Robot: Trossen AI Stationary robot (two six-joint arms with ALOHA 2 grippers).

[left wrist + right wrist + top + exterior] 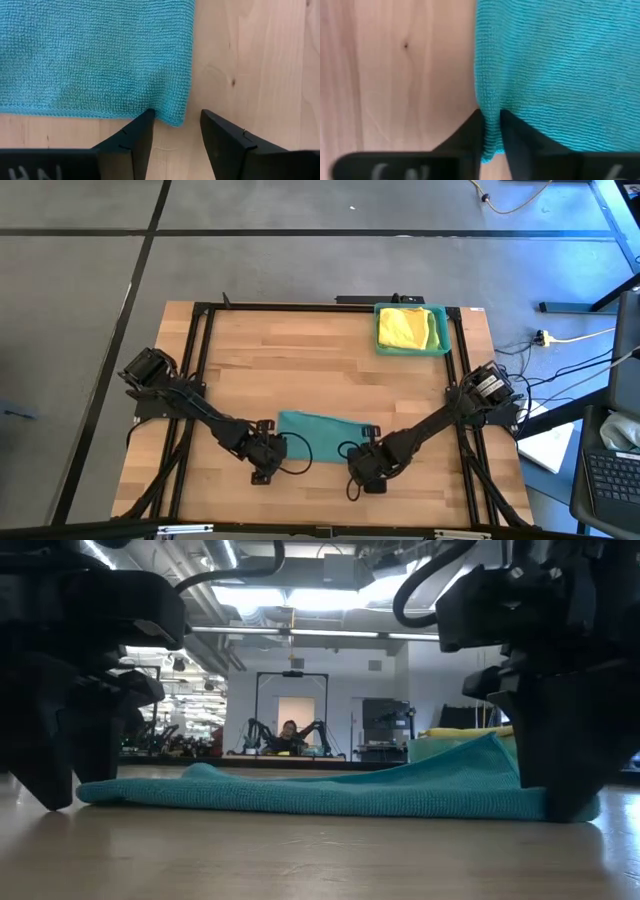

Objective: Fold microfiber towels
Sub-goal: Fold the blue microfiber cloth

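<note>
RISK: I see the right end effector (pixel 492 137) pinching the teal towel (pixel 322 434) corner, the left end effector (pixel 177 132) spread astride its corner, ungripped; lifting now would skew the fold | TOWEL: worktop (pixel 300 350) 6 o'clock | ROOM: yellow towels in teal tray (pixel 445 340) at 1 o'clock, person (pixel 290 735) beyond.

My overhead camera looks straight down, far enough off to take in the whole table (pixel 320 350). My low camera sits at tabletop height, close to the teal towel (pixel 330 792), facing level into the room beyond. Both wrist cameras hang close over that same towel (pixel 95 50) (pixel 560 65), which all four views share, at opposite corners.
</note>
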